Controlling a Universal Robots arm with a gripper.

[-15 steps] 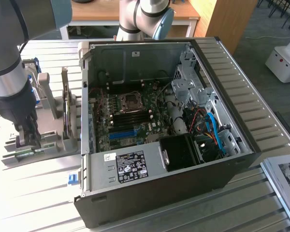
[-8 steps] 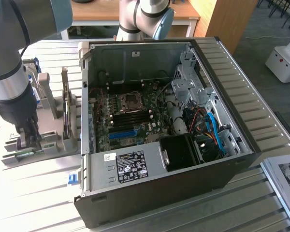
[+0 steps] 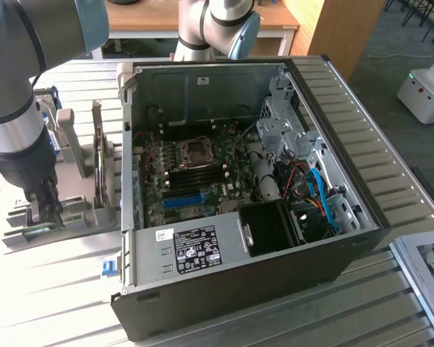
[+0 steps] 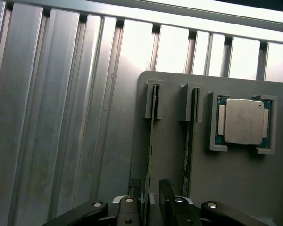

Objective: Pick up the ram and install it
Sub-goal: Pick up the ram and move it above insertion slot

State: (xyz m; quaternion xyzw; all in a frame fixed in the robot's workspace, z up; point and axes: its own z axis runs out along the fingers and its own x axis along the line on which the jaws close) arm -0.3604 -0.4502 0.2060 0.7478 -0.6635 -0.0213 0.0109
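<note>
The pincer [image 4: 153,194] stands apart, astride the ram [image 4: 152,132] in its holder [image 4: 236,188]. Closing off-centre could tilt it — or knock the second stick [image 4: 190,132] just beside one finger.

The table [image 4: 47,117] is ribbed, dull-sheened metal. The holder [image 4: 236,188] is matt grey plastic, the ram [image 4: 151,141] green circuit board, the processor [image 4: 244,121] lid smooth metal.

Arm [image 3: 14,137] upright at the exterior view's left, wrist pointing down, gripper [image 3: 49,208] low, fingers [image 4: 166,202] parted (slim gap).
</note>
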